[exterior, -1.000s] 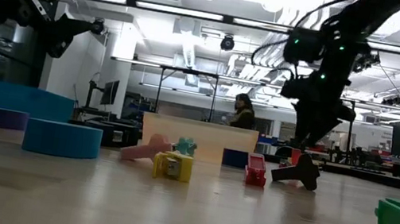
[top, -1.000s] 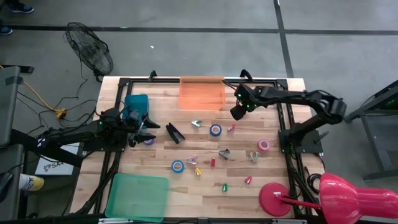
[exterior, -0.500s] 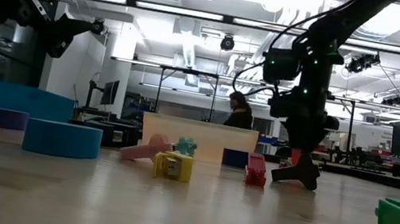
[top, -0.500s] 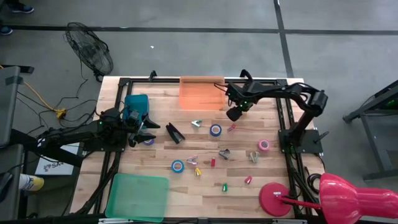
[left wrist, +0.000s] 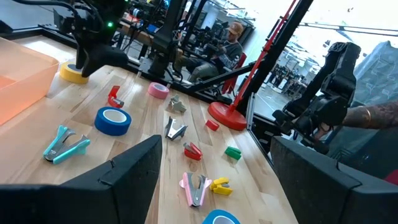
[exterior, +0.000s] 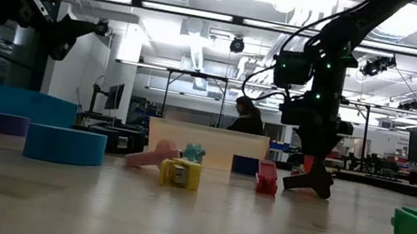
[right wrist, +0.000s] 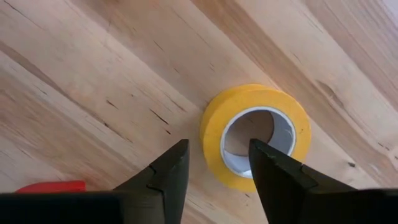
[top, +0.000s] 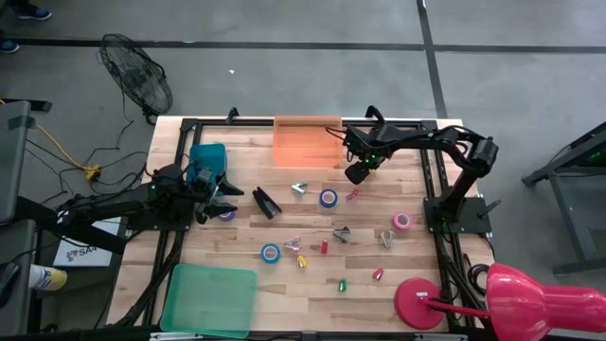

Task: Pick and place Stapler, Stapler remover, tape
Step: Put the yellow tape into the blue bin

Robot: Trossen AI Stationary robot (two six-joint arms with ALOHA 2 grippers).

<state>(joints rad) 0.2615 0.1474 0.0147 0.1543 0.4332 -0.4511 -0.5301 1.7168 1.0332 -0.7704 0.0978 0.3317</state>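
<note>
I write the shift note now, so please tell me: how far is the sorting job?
Nothing looks sorted yet: the orange tray and the green tray appear empty. In hand: the right gripper is open above the yellow tape roll, not gripping it. Left: the stapler, the blue roll, the pink roll and the small pieces. The left gripper waits open.

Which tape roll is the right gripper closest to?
The yellow tape roll, directly under the right gripper beside the orange tray. The blue and pink rolls lie farther off.
</note>
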